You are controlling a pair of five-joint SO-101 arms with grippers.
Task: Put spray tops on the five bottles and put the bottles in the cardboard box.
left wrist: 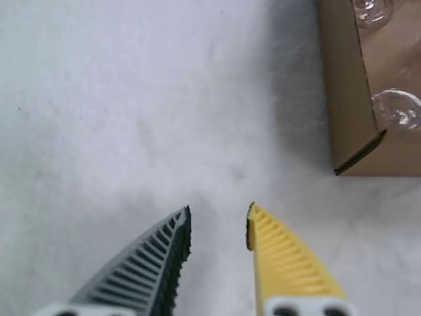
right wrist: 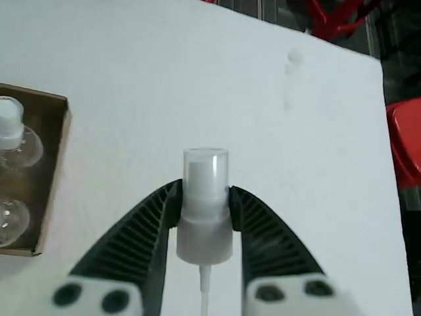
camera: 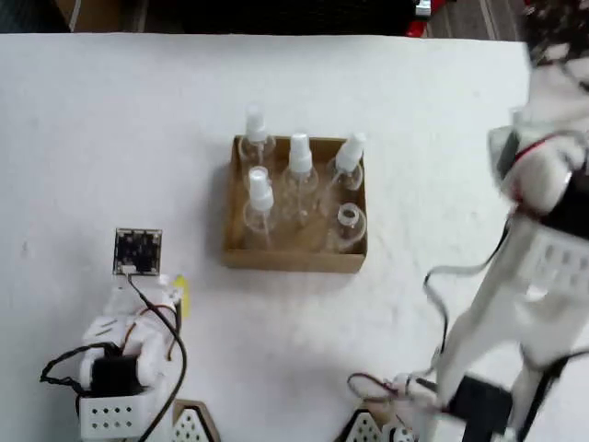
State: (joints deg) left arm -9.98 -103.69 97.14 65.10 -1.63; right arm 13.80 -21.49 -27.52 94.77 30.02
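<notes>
Cardboard box (camera: 294,261) noted at centre of counter (camera: 120,120), five bottles (camera: 299,170) inside; four capped, near-right bottle (camera: 349,219) uncapped. Spray top (right wrist: 205,210) clamped in right gripper (right wrist: 205,192), right of box. Left gripper (left wrist: 219,220) parted, empty, near-left of box.

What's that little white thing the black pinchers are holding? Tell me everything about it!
It is a spray top, the part that goes on a bottle. It looks like plastic: a clear cap over the nozzle, a whitish round collar below it, and a thin white tube coming out of the middle. The black ribbed jaws of the right gripper pinch its sides, with the cap end pointing away from the arm. The white table lies behind it, and it is not on any bottle.
</notes>
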